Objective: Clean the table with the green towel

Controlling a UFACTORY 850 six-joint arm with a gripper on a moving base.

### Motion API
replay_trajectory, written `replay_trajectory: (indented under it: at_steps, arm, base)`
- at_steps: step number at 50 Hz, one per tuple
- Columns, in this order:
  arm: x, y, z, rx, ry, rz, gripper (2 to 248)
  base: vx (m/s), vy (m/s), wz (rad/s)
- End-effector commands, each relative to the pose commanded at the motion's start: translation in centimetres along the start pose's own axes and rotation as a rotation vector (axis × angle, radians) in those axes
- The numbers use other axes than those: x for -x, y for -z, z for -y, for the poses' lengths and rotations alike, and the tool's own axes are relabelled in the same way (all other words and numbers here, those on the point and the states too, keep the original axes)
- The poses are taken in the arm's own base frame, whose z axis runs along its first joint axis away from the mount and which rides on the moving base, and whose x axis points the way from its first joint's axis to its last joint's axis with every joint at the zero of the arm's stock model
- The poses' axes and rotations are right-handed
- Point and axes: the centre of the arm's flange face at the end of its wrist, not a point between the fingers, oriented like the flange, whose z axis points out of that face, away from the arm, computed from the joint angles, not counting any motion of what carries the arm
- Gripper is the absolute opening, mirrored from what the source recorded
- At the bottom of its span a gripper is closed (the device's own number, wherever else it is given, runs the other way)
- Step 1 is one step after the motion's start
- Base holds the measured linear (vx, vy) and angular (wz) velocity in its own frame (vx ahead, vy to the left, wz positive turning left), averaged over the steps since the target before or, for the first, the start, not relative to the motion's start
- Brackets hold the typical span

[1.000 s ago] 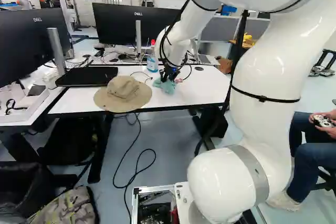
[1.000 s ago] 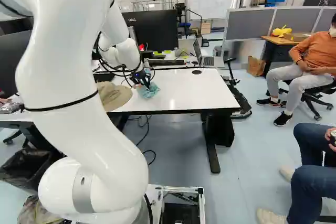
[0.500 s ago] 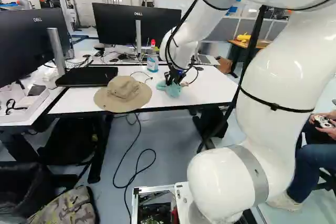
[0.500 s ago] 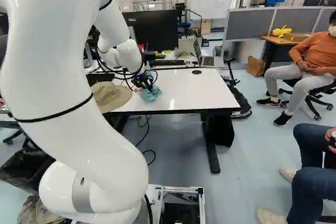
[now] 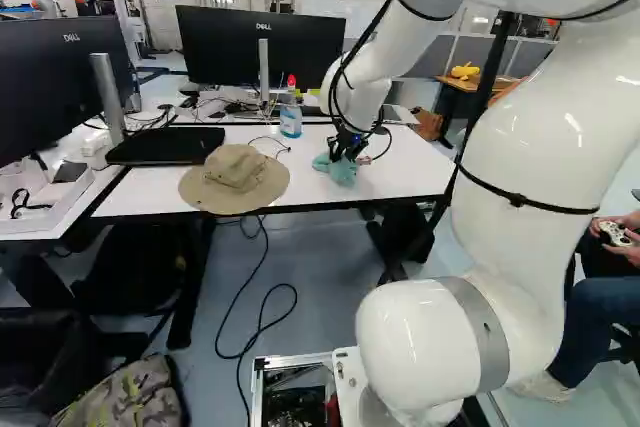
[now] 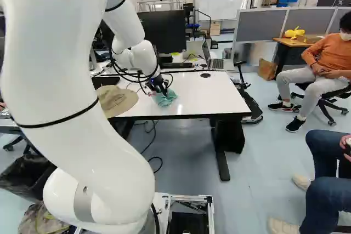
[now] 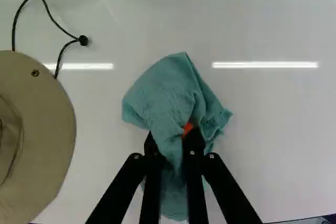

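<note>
Two fingers of my claw [image 5: 346, 152] are clenched on the towel [image 5: 343, 175], with green cloth bunched between them; one orange pad [image 7: 188, 128] peeks out against a fold. I have the towel down on the white table [image 6: 219, 94], right of the hat [image 5: 235, 175] and well apart from it. In the wrist view the cloth fans out ahead of the claw [image 7: 171, 140], a corner spreads to one side, and a tail of it hangs back between the fingers.

My arm [image 5: 520, 157] reaches forward over the table, its wrist tilted down toward the cloth. The hat sits at the left of the table, its brim by the near edge, and I can see its dark cord [image 7: 50, 11] looped on the white top with a small toggle [image 7: 83, 40]. Just beyond the hat, a little left, lies a flat black slab [image 5: 165, 145]; I can't tell what it is. The bottle [image 5: 290, 121], blue inside with a red top, stands upright near the far edge, beyond the towel and slightly left.

Farther back I have a black monitor [image 5: 255, 47], and to its right a laptop [image 6: 215, 63]. Another monitor [image 5: 60, 87] stands at the left. A black cable [image 5: 265, 317] winds over the floor [image 6: 186, 163] on my near side.
</note>
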Motion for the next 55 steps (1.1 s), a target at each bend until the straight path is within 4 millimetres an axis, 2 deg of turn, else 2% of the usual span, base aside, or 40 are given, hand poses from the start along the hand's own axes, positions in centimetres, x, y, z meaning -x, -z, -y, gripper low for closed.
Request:
replay_trajectory:
  at_steps: [7,24,40,55]
  arm:
    - [-1.1,-0.6,-0.5,0.005,-0.009,-0.004,49]
    - [-3.9,-2.1,0.0,0.000,-0.001,-0.016,49]
    - [-5.8,-3.2,2.0,-0.017,0.032,-0.027,49]
    - [-6.0,-3.4,4.6,-0.040,0.073,-0.029,49]
  base:
    - [0.000,0.000,0.000]
    - [0.000,0.000,0.000]
    - [0.000,0.000,0.000]
    - [0.000,0.000,0.000]
